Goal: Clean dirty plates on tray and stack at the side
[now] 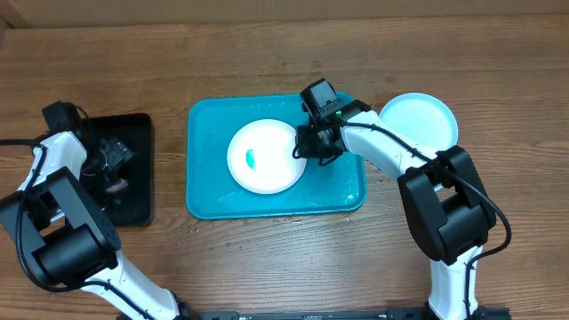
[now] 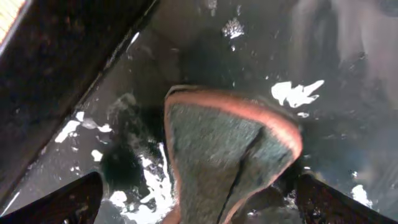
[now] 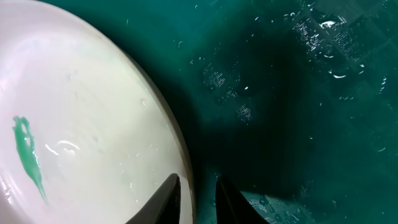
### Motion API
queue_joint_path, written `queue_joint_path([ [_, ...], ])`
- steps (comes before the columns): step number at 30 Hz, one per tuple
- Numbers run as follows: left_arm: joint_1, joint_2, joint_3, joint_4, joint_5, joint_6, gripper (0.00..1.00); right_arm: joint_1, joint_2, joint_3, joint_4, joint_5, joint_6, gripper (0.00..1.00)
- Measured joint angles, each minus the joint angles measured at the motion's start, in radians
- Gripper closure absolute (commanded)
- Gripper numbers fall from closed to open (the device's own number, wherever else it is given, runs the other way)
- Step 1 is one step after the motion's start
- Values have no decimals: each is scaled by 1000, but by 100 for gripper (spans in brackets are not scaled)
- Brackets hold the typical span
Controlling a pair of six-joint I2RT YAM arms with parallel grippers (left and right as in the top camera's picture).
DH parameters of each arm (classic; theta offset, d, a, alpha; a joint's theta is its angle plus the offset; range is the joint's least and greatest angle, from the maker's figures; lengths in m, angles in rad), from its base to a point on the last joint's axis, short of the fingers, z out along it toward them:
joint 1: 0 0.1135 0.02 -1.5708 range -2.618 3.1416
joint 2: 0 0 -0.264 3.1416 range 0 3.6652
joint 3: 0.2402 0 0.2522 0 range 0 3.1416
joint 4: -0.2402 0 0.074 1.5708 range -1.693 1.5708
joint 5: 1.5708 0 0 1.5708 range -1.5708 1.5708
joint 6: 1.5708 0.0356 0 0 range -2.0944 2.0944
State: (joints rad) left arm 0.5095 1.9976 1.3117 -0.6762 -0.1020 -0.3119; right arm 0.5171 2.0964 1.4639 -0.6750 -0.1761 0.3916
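The desk [image 1: 267, 276] is brown wood with long dark lines in it. In the middle of it sits the big blue-green tray [image 1: 342, 197]. The tray floor is wet, and shiny water drops [image 3: 329, 31] lie on it. One white plate [image 1: 271, 147] lies in the tray, a bit left of the middle. It has a little green smear [image 1: 252, 160] on its left half. The right gripper [image 3: 196, 198] is at the right edge of this plate. Its two fingers are close together, one on each side of the rim, but it does not yet pinch the plate. A light blue plate [image 1: 418, 120] lies on the bare desk, just past the top right corner of the tray. On the left of the desk is a small black tray [image 1: 138, 200], wet and spotted with white foam. A sponge [image 2: 230, 155] with a green rough side and an orange edge lies in it. The left gripper [image 2: 205, 200] hangs over the sponge with its fingers spread wide, holding nothing.
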Motion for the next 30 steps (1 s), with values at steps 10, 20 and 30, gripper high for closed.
queue_joint_path([
  [10, 0, 0, 9, -18, 0, 8, 96, 0, 0, 0, 2, 0, 0, 80],
  [20, -1, 4, 202, -225, 37, 9, 96, 0, 0, 0, 15, 5, 0, 80],
  [30, -19, 4, 268, -350, 465, 130, 96, 1, 0, 0, 32, 8, -7, 96],
])
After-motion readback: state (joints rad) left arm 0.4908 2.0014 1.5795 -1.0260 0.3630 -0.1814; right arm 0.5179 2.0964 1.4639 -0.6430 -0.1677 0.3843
